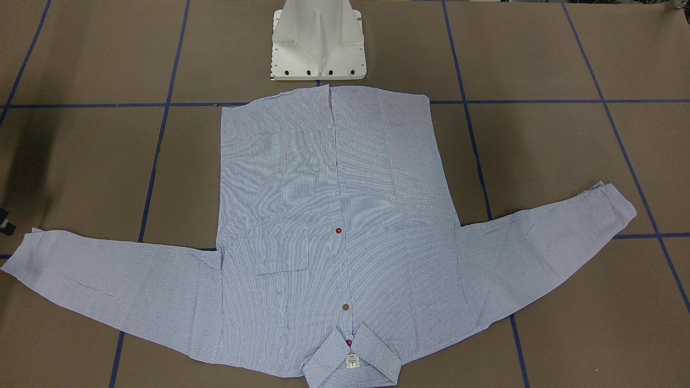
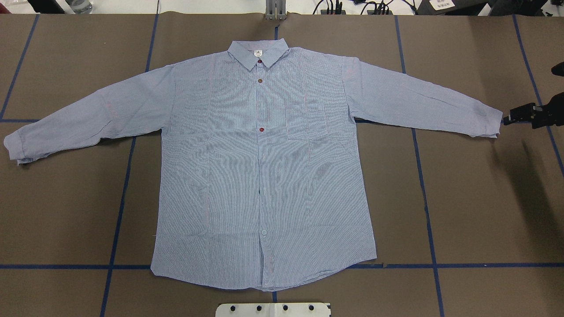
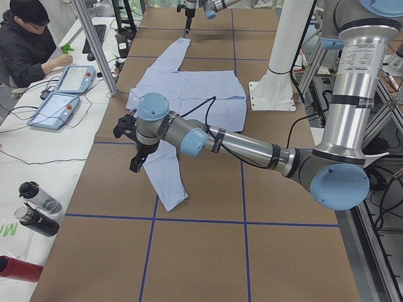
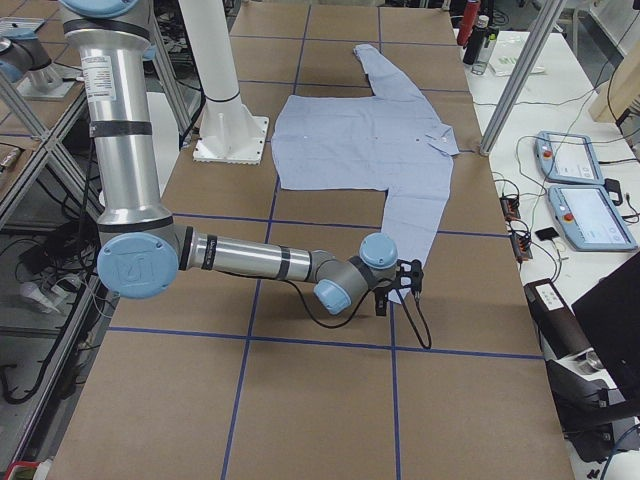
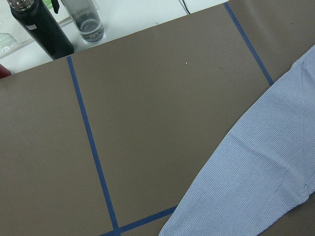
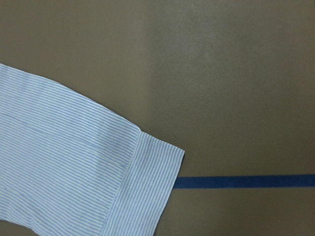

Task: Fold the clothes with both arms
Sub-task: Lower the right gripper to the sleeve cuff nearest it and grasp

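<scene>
The light blue-and-white striped shirt [image 2: 264, 176] lies flat and face up, buttoned, with both sleeves spread out and the collar away from the robot; it also shows in the front view [image 1: 334, 215]. My right gripper [image 2: 511, 118] hovers just beyond the right sleeve's cuff [image 2: 491, 123], apart from it, and its fingers look spread and empty in the right side view [image 4: 398, 295]. That cuff [image 6: 142, 187] shows in the right wrist view. My left gripper [image 3: 129, 148] shows only in the left side view, above the left sleeve [image 3: 165, 179]; it is open.
The white pedestal base [image 2: 273, 309] stands at the shirt's hem. Bottles [image 5: 39, 29] stand past the table's left end. An operator [image 3: 31, 44] and teach pendants [image 3: 63, 94] are at the side bench. Blue tape lines [image 2: 425, 198] cross the brown table.
</scene>
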